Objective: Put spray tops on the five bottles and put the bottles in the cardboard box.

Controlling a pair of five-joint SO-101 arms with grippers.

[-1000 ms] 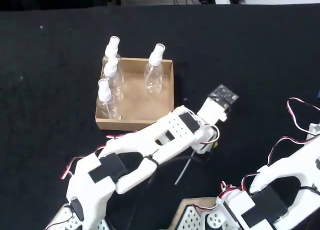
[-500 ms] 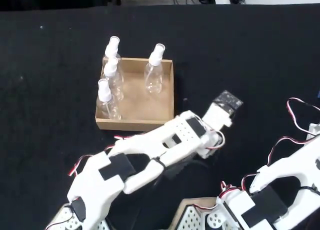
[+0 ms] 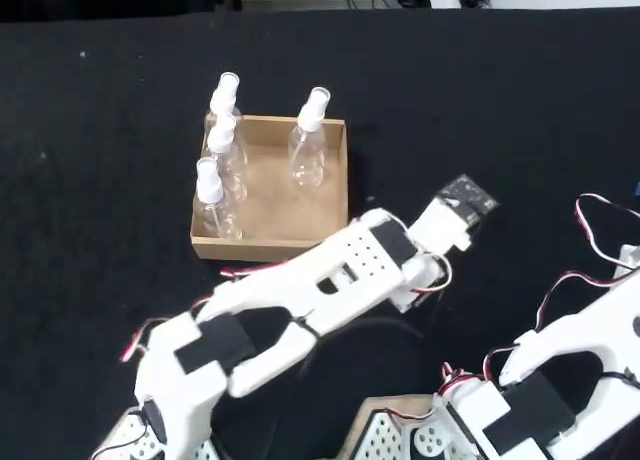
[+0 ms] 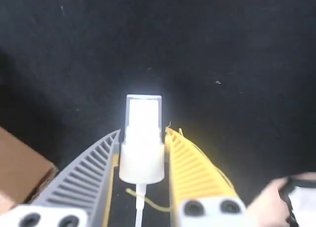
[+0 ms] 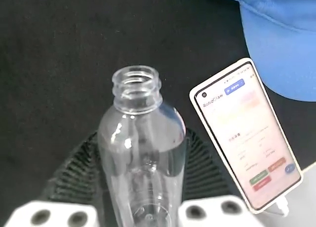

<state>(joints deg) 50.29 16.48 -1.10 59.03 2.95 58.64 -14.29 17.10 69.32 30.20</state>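
I see the left gripper (image 4: pixel 142 134) closed narrowly on a white plastic spray top (image 4: pixel 142 153). The grey finger and the yellow finger press against opposite sides of its collar. The nozzle head projects beyond the fingertips, and the thin dip tube runs back between the fingers.

In the high view, the left arm (image 3: pixel 340 270) extends over the black cloth-covered table (image 3: pixel 500 80), with its wrist just beside the near corner of the brown cardboard box (image 3: pixel 345 170).

I see the right gripper (image 5: pixel 142 138) clamped on a clear plastic bottle (image 5: pixel 140 153). The black fingers hold both sides of the body, and the threaded neck is open with no top fitted.

Four clear bottles with white spray tops (image 3: pixel 218 195) stand upright in the cardboard box, three in a row along one side wall and one at the far wall.

A smartphone with a lit screen (image 5: pixel 247 138) lies beside the held bottle, next to a blue fabric item (image 5: pixel 281 34).
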